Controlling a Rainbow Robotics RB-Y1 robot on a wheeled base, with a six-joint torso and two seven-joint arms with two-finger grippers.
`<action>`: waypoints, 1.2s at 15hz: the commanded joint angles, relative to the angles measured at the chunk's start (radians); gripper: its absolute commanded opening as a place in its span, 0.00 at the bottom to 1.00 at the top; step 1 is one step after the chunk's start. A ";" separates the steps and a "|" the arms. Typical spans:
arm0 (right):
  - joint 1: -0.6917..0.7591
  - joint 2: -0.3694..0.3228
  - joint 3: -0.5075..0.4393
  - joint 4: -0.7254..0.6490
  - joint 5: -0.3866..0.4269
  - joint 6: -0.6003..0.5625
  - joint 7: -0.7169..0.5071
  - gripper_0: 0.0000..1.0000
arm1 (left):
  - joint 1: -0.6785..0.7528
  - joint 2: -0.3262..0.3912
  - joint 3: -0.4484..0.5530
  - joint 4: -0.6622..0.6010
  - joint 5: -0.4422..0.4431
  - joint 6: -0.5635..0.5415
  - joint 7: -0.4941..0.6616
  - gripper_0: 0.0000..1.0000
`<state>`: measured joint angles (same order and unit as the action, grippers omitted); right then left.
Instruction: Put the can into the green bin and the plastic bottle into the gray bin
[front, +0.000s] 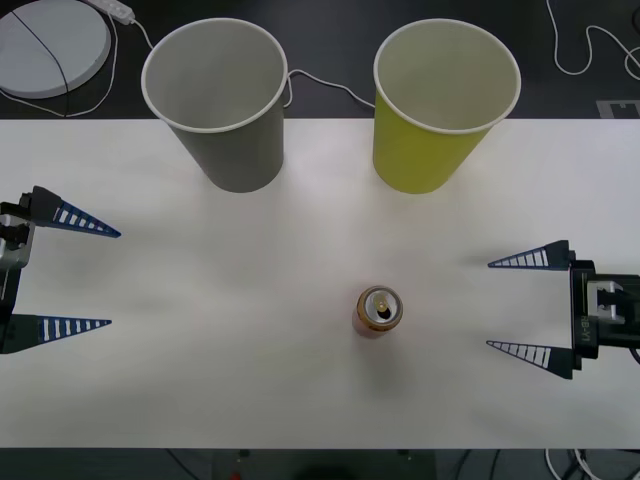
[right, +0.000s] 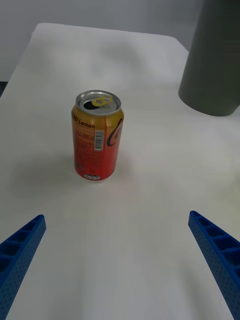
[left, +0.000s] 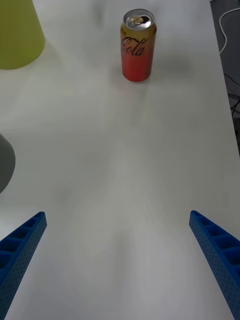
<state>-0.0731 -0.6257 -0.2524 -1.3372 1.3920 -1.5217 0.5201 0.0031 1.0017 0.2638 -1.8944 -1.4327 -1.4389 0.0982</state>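
A small orange-red aluminium can (front: 379, 311) stands upright near the white desk's (front: 250, 350) middle. Left gripper (front: 88, 276) and right gripper (front: 515, 305) hover at the side edges, jaws wide.

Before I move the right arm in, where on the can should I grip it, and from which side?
Grip the can around its mid-body, coming in level from the robot's right. It stands upright with straight round walls and open table around it. The right gripper is open and already faces it, nearer than the left gripper. Avoid the top; the opened tab offers no hold.
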 joint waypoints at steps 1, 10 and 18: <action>-0.013 0.035 0.005 0.050 -0.001 -0.002 0.015 1.00 | 0.000 0.000 0.000 0.000 0.000 0.000 0.000 1.00; -0.047 0.164 0.036 0.188 -0.001 0.014 0.038 1.00 | 0.000 0.000 0.000 0.000 0.000 0.000 0.000 1.00; -0.051 0.230 0.194 0.188 -0.053 0.199 0.058 1.00 | 0.000 0.000 0.000 0.000 0.000 0.000 0.000 1.00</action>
<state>-0.1247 -0.3959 -0.0831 -1.1483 1.3529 -1.3444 0.5760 0.0031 1.0017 0.2638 -1.8944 -1.4327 -1.4389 0.0982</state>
